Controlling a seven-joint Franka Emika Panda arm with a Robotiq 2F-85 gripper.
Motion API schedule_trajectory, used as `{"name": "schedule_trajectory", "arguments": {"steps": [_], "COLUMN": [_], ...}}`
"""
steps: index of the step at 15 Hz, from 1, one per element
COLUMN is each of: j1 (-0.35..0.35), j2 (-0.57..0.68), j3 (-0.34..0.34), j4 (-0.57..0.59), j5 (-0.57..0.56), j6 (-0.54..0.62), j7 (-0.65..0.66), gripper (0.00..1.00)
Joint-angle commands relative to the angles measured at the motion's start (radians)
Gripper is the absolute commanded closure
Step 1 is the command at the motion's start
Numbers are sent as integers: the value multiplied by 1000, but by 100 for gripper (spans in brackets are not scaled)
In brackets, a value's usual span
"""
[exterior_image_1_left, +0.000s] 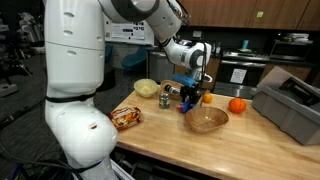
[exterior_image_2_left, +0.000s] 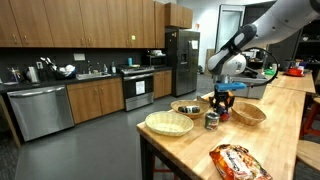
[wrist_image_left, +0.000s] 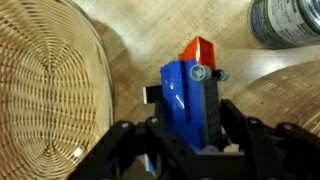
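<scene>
My gripper (wrist_image_left: 190, 128) is shut on a blue and black block-shaped object (wrist_image_left: 188, 98) with an orange tip (wrist_image_left: 200, 48); the jaws press on its two sides. It hangs just above the wooden counter (wrist_image_left: 130, 60). In both exterior views the gripper (exterior_image_1_left: 193, 92) (exterior_image_2_left: 222, 97) points down over the counter with the blue object (exterior_image_1_left: 185, 96) in it. It stands between a tin can (exterior_image_1_left: 165, 100) and a brown wicker bowl (exterior_image_1_left: 205, 120). In the wrist view a wicker basket (wrist_image_left: 45, 90) lies to the left and the can (wrist_image_left: 290, 22) at the top right.
An orange (exterior_image_1_left: 237, 105) and a larger orange thing (exterior_image_1_left: 207, 98) lie beyond the bowl. A pale bowl (exterior_image_1_left: 146, 88), a snack bag (exterior_image_1_left: 126, 118) and a grey bin (exterior_image_1_left: 290, 105) are also on the counter. A light brown bowl (exterior_image_2_left: 186, 108) stands near the counter's edge.
</scene>
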Motion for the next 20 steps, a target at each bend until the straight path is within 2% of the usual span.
{"name": "schedule_trajectory", "arguments": {"steps": [1, 4, 5, 20], "j1": [-8, -13, -14, -32], "j2": [-2, -4, -4, -84], "j3": [-11, -17, -18, -79], "j4": [-2, -4, -4, -29], "j5": [22, 23, 22, -27], "j6": [-5, -4, -4, 7], "j7": [-22, -20, -20, 36], "gripper": [18, 2, 1, 0]}}
